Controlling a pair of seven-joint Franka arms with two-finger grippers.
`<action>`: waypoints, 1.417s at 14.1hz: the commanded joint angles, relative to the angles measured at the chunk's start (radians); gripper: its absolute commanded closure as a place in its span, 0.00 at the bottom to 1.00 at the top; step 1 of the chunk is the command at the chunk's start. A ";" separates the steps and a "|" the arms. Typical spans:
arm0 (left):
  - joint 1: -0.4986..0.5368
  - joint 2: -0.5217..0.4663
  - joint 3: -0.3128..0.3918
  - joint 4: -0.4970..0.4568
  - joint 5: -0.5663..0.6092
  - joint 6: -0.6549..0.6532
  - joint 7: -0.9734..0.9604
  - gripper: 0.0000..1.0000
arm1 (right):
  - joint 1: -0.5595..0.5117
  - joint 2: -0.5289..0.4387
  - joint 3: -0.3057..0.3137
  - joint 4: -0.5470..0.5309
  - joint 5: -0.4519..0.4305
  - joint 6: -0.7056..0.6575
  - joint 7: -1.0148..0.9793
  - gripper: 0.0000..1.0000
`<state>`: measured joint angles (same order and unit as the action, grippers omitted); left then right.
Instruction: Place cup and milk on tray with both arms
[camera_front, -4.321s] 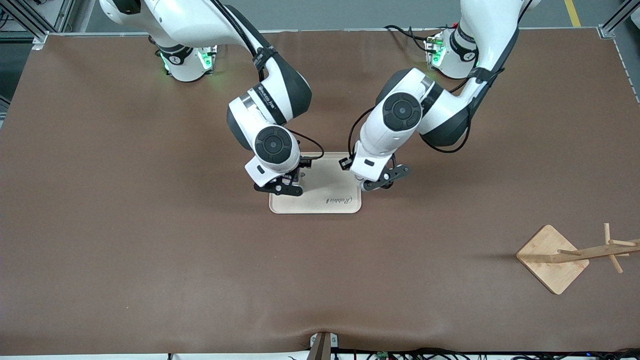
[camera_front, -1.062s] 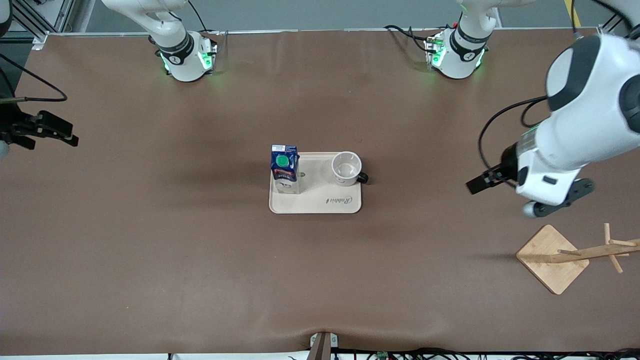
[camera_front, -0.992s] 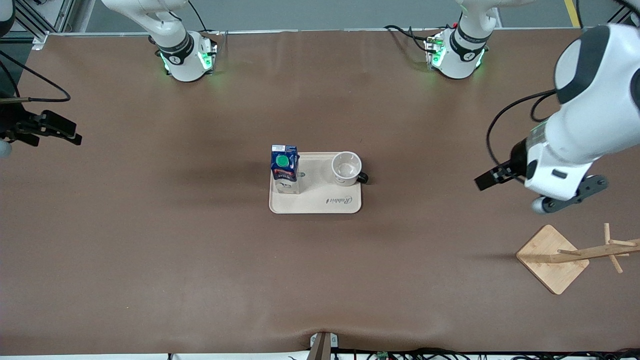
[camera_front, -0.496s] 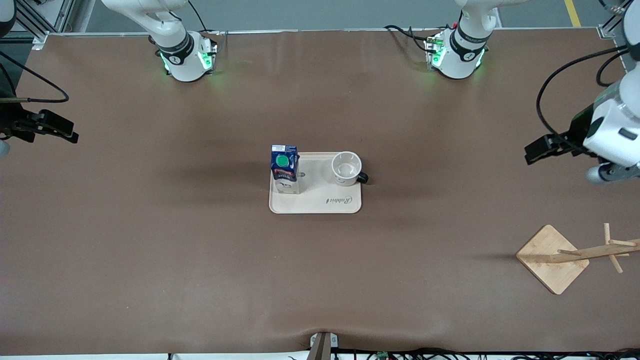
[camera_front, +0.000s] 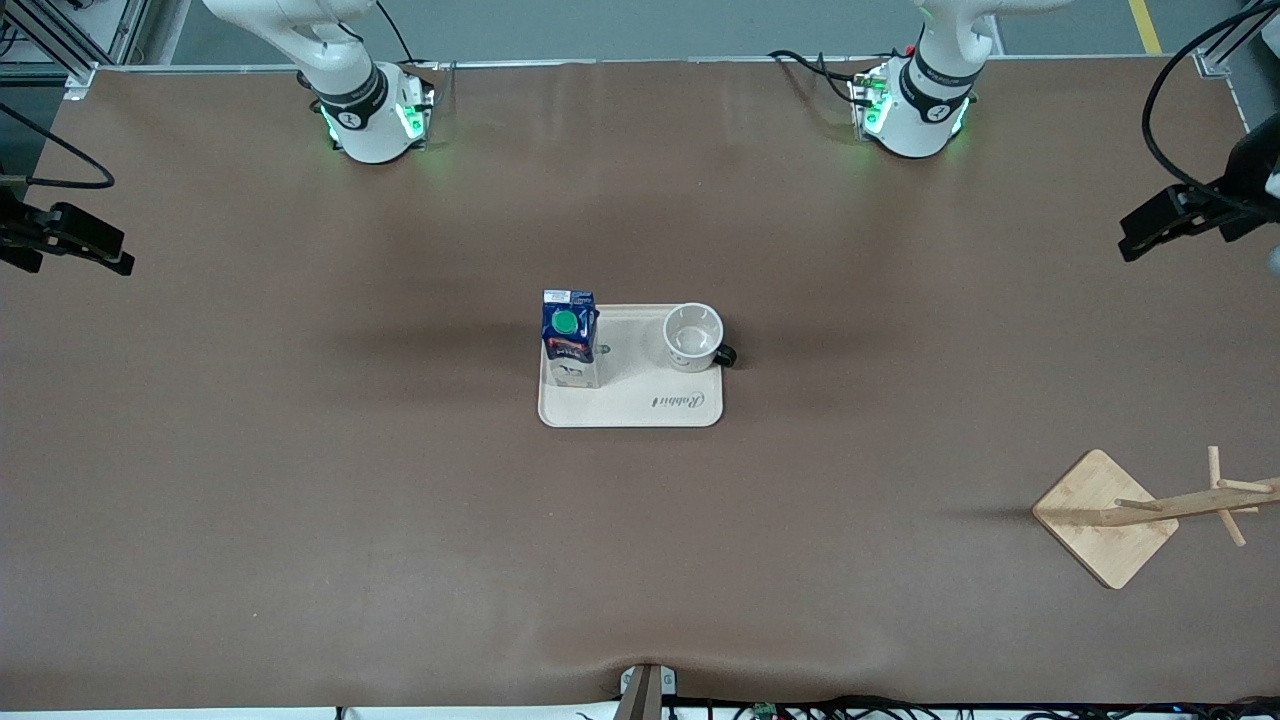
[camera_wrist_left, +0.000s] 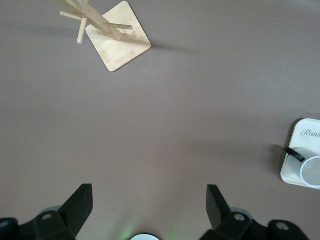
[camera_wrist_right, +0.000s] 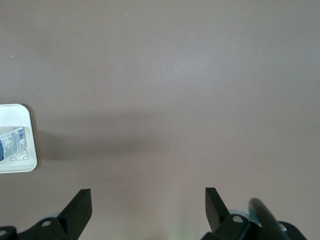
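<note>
The milk (camera_front: 569, 337) stands upright on the tray (camera_front: 640, 405) at the edge toward the right arm's end of the surface (camera_front: 300, 480), and the cup (camera_front: 693, 336) sits mouth-up on the tray toward the left arm's end, its black handle jutting past the rim. Both look placed, so the task seems done. The left gripper (camera_wrist_left: 149, 207) hangs over bare surface at the left arm's end, fingers spread wide and empty; the right gripper (camera_wrist_right: 148, 209) hangs likewise at the right arm's end, released. The carton is probably light and slightly crushable, best pinched across its flat sides; the enamel-style cup looks stiff and slick, best gripped over the rim wall.
</note>
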<state>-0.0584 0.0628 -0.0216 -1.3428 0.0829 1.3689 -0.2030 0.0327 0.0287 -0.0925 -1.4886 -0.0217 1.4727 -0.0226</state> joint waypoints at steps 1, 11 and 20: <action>-0.063 -0.089 0.066 -0.090 -0.011 -0.005 0.066 0.00 | -0.005 0.000 0.004 0.017 -0.021 -0.017 -0.007 0.00; 0.002 -0.149 -0.021 -0.139 -0.011 0.004 0.068 0.00 | -0.025 0.019 0.000 0.017 -0.024 -0.043 -0.003 0.00; 0.002 -0.159 -0.021 -0.171 -0.012 0.006 0.070 0.00 | -0.046 0.054 0.000 0.059 -0.041 -0.121 -0.005 0.00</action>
<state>-0.0736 -0.0601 -0.0310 -1.4701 0.0827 1.3627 -0.1505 0.0032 0.0552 -0.1039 -1.4643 -0.0416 1.3685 -0.0225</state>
